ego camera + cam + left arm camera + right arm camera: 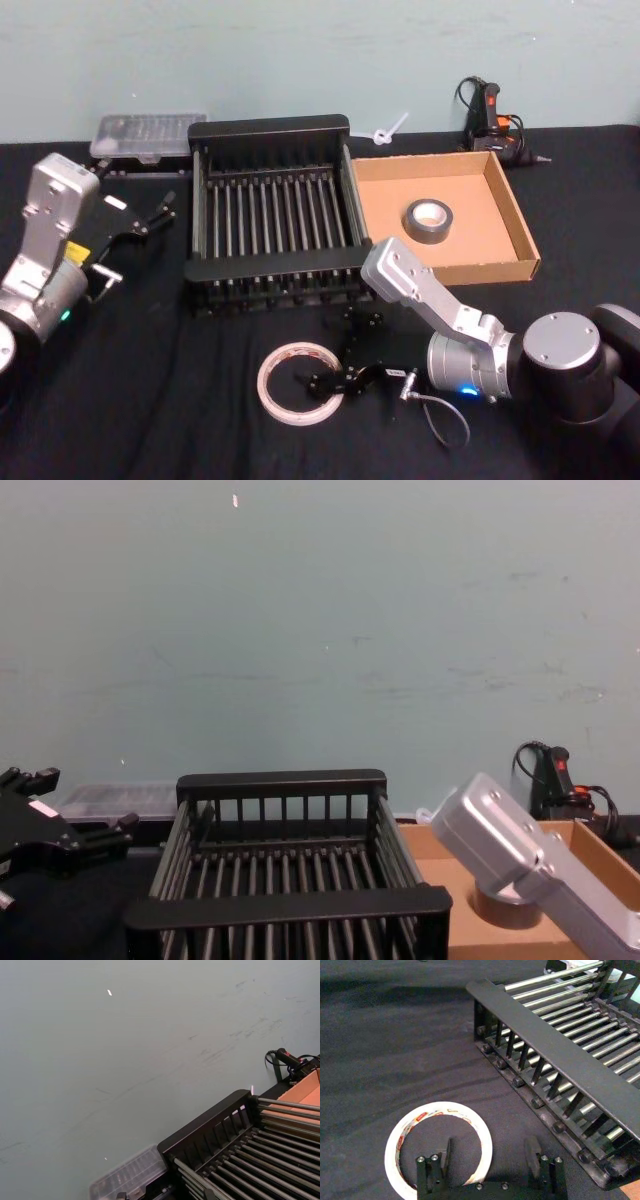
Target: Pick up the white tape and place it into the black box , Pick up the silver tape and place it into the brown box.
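The white tape (265, 385) (392, 1152), a large thin ring with red print inside, lies flat on the black cloth in front of the black box (270, 128) (555, 1045) (280, 780). My right gripper (335, 360) (490, 1155) is open and low over the ring's edge nearest the crate, one finger (447, 1152) inside the ring and the other outside. The silver tape (428, 220) (495, 905) lies inside the brown box (515, 215) (430, 845), right of the crate. My left gripper (150, 215) (100, 835) is parked at the far left.
A clear plastic case (148, 135) (127, 1177) sits behind the crate's left corner. A black and orange glue gun (490, 115) (550, 775) stands at the back right by the wall. A small white part (385, 132) lies behind the cardboard box.
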Tool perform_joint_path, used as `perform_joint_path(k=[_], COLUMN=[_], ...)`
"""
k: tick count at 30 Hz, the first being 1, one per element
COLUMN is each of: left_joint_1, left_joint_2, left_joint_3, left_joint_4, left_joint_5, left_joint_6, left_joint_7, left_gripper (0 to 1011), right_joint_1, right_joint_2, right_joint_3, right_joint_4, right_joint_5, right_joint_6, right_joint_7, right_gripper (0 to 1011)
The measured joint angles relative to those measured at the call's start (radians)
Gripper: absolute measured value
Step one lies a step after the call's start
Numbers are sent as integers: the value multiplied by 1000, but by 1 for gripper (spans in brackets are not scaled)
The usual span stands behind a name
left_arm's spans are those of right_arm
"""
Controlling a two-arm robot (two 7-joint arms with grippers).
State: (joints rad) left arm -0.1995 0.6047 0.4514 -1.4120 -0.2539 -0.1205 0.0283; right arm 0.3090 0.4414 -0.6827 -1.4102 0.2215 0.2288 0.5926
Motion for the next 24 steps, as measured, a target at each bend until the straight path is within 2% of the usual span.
perform_joint_path(k=[8,9,10,12,13,24], left_joint_1=[0,0,0,0,0,0], left_joint_2=[0,0,0,0,0,0], left_joint_3=[0,0,0,0,0,0], left_joint_4=[0,0,0,0,0,0], left_joint_5=[0,0,0,0,0,0], left_joint_6=[0,0,0,0,0,0], left_joint_7=[0,0,0,0,0,0], left_gripper=[1001,1001,1001,1001,1001,1001], right_joint_1=[1,1,1,1,1,1], right_joint_2=[0,0,0,0,0,0], right_joint_3=[0,0,0,0,0,0], right_joint_4=[1,1,1,1,1,2], right_joint_5=[1,1,1,2,2,3], right_joint_6=[0,0,0,0,0,0], right_joint_7=[1,1,1,2,2,2], right_gripper=[798,743,732,648,648,274])
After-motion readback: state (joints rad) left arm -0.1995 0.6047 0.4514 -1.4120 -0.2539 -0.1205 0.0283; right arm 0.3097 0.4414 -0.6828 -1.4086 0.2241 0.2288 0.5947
